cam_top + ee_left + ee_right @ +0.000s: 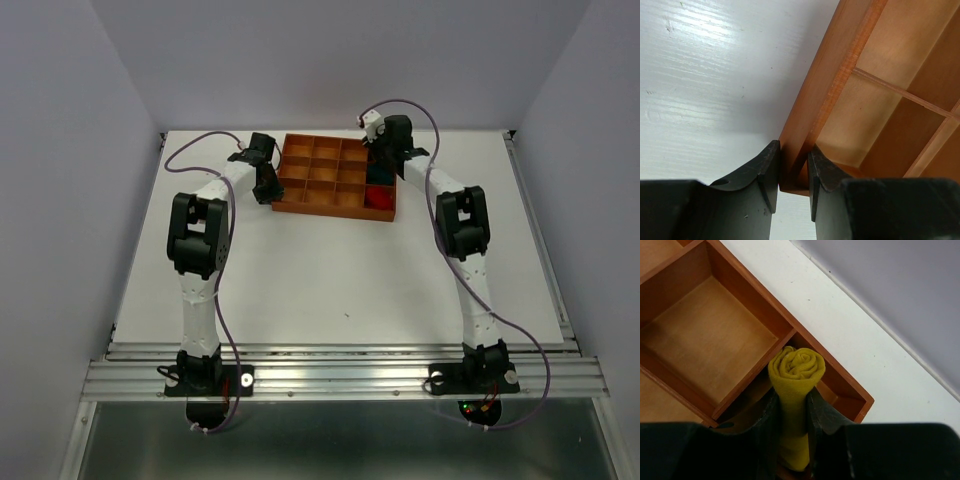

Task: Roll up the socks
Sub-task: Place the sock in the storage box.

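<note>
1. Yellow sock [796, 365]: I see it rolled into a tight spiral bundle, standing end-up, in the right wrist view. It is at the far right corner compartment of the tray, with the open end of the roll facing the camera. I cannot tell whether its lower end touches the compartment floor.
2. Right gripper [792, 407]: its jaws are drawn in narrow and pinch the yellow sock between them, one finger pressed to each side of the roll.
3. Red sock [379, 198]: it sits as a small bundle in the near right corner compartment of the same tray, apart from both grippers.
4. Dark shape [377, 181]: it lies in the compartment between the red sock and the right gripper. It may be the teal-green sock, but from the top camera I cannot be sure, as the arm shades that spot.
5. Orange-brown compartmented tray [330, 211]: it lies flat at the far middle of the white table [330, 290]. Its other compartments show bare wood.
6. Left gripper [792, 172]: it is at the near left corner of the tray. Its jaws are partly closed on the tray's outer wall, one finger outside on the table side and one inside the compartment, both against the wood.
</note>
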`<move>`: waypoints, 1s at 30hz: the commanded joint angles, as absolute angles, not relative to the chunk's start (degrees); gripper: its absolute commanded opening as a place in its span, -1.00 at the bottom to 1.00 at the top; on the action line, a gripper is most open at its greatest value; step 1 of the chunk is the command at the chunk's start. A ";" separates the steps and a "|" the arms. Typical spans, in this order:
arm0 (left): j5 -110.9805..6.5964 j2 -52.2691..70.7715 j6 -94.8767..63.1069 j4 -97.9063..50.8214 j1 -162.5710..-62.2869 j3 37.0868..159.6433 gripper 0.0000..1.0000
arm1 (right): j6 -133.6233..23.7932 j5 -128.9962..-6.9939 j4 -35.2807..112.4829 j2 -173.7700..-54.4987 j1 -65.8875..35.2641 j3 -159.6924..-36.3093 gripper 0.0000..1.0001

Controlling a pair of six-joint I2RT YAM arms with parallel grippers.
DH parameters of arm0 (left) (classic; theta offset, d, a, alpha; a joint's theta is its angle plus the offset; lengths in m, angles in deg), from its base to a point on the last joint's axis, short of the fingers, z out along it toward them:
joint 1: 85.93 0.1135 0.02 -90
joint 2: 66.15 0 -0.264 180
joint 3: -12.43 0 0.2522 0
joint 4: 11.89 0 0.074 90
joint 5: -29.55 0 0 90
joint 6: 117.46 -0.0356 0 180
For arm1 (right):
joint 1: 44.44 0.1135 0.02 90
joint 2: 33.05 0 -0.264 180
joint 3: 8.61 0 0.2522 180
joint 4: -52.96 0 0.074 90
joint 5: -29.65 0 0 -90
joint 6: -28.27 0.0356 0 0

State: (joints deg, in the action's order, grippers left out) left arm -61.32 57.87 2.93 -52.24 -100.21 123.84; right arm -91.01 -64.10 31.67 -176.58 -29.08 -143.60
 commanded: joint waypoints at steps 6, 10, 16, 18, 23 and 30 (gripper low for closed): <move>-60.72 57.60 3.65 -52.19 -100.26 123.23 -0.99 | -91.79 -61.59 23.73 -183.87 -28.27 -150.51 -0.76; -60.72 57.60 3.39 -51.75 -100.34 123.23 -0.99 | -92.05 -58.70 22.68 -185.28 -28.27 -150.77 -0.76; -60.72 57.60 3.30 -51.75 -100.34 123.05 -1.00 | -91.00 -57.01 21.00 -186.78 -28.27 -151.30 -0.40; -60.72 57.60 3.30 -51.75 -100.34 123.14 -1.00 | -90.30 -57.97 20.92 -185.29 -28.27 -150.78 -0.30; -58.96 57.60 3.56 -51.57 -100.43 123.05 -1.00 | -87.05 -59.91 22.75 -180.28 -28.27 -149.90 0.00; -58.43 57.42 3.65 -51.22 -100.43 123.23 -1.00 | -84.58 -64.83 30.14 -170.88 -28.27 -141.99 0.22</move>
